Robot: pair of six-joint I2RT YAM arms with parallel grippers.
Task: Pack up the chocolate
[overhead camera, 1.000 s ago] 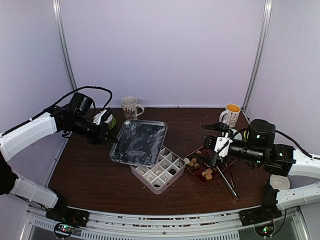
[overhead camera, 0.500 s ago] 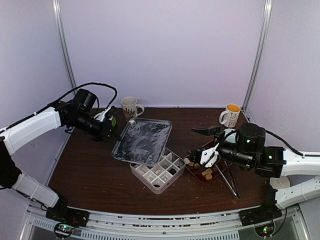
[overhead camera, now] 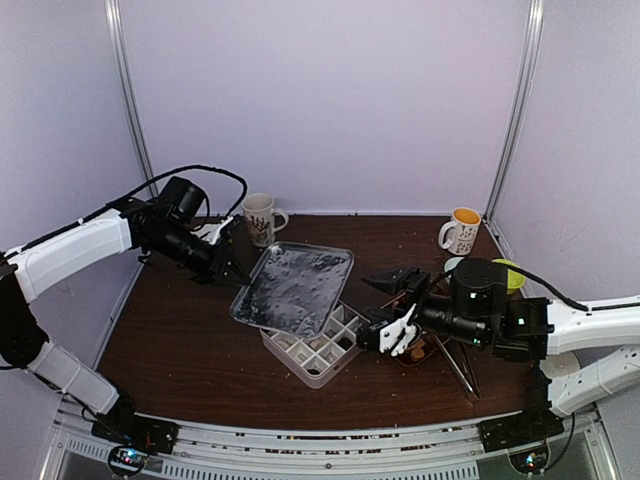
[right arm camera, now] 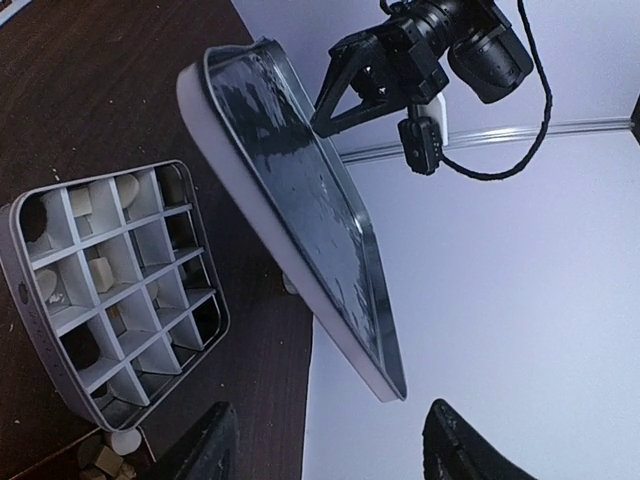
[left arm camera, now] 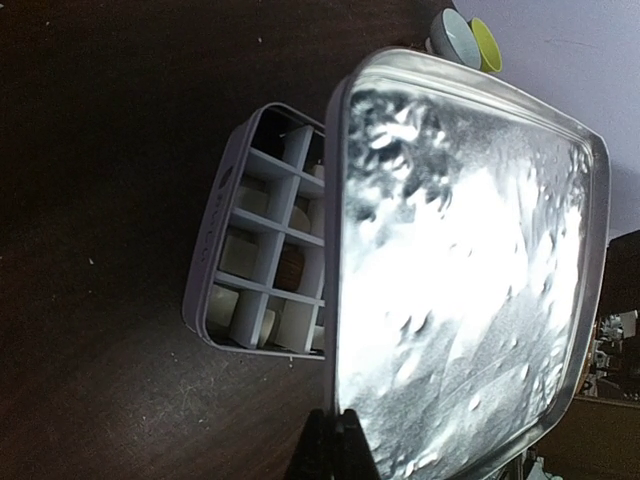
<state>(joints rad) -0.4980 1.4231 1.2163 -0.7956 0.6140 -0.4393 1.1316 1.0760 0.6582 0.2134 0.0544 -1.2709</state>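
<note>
Left claw (overhead camera: 231, 271) of mine is clamped on the edge of the shiny lid (overhead camera: 295, 288), holding it tilted over the divided box (overhead camera: 318, 352). My right claw (overhead camera: 372, 312) hangs spread wide just beside that box. Dark brown table (overhead camera: 170, 340), pale lilac walls. Chocolate (left arm camera: 228, 256) sits in several compartments, and loose pieces (right arm camera: 100, 462) lie beside the box. White mug (overhead camera: 259, 217) and orange-lined mug (overhead camera: 462, 230) stand at the back, tongs (overhead camera: 455, 365) to the right; the lid hides the far cells
</note>
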